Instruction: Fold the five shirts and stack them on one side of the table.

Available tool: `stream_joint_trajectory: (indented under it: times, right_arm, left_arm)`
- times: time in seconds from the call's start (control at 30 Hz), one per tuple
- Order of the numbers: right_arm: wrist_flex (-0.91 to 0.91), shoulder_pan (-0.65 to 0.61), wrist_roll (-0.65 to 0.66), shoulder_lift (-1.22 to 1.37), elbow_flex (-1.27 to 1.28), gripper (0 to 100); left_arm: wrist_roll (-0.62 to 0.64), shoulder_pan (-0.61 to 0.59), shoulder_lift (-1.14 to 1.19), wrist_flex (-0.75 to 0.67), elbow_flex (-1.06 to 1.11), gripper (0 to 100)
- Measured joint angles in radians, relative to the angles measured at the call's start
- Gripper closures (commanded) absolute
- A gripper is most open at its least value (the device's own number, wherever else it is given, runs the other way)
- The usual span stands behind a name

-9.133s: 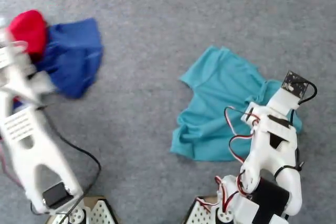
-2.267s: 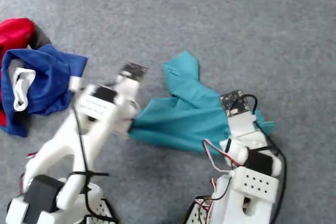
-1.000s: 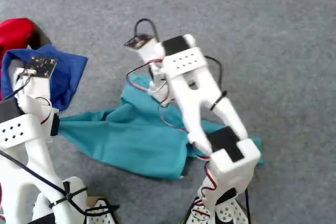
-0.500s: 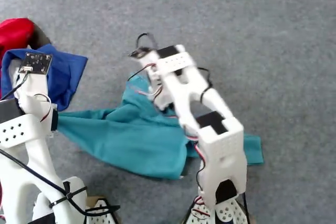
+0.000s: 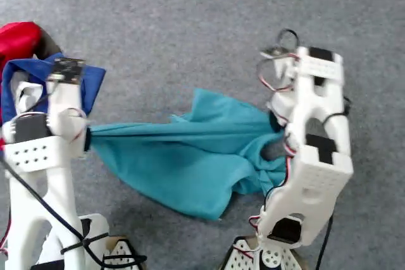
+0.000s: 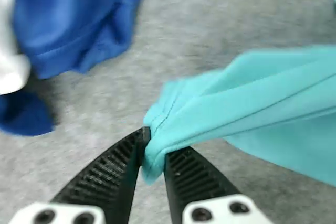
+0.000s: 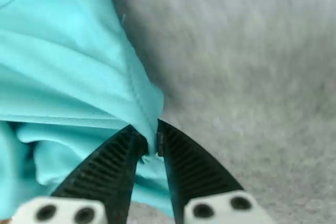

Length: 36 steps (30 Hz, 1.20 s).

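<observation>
Teal shirt (image 5: 190,156) is pulled out into a long bunched band across the middle of the grey tabletop (image 5: 190,23), held at both ends. One end is pinched by the left tool (image 6: 152,148), with a fold of hem caught tight between the black ribbed fingers (image 6: 113,169). The other end is gripped the same way by the right tool (image 7: 149,142), with cloth squeezed right at the tips.

The left arm is stood up from the near left corner, its wrist set just beside the blue shirt (image 5: 88,83). That one is heaped at the far left with a bit of white cloth (image 5: 25,96) tucked in it, and the red shirt (image 5: 19,36) is lumped behind it. The right arm is stretched from the near edge away over the teal shirt's right end.
</observation>
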Motion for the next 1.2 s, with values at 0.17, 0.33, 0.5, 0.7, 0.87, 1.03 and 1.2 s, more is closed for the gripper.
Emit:
stream_joint_trajectory:
  times: [0.17,0.33,0.5,0.7,0.87,1.03,1.2]
  right_arm:
    - [-0.005,0.064,0.144,-0.072,0.183,98.5]
    - [-0.043,0.170,0.267,-0.250,0.358,98.5]
    - [-0.038,0.261,0.384,-0.351,0.451,94.6]
    - [-0.040,0.273,0.422,-0.374,0.476,80.9]
    - [0.049,0.276,0.422,-0.446,0.385,85.6]
    - [0.097,0.226,0.381,-0.470,0.207,86.9]
    - [0.120,0.031,0.227,-0.407,0.058,86.9]
  left_arm:
    - [0.026,0.074,0.000,0.000,0.002,97]
    - [-0.031,0.071,0.000,0.035,0.017,97]
    - [-0.075,0.071,0.000,0.041,0.095,97]
    - [-0.077,0.071,0.000,0.012,0.167,97]
    - [-0.077,0.064,0.000,0.009,0.176,97]
    - [-0.075,0.064,0.000,0.009,0.176,97]
    - [-0.075,0.064,0.000,0.009,0.176,97]
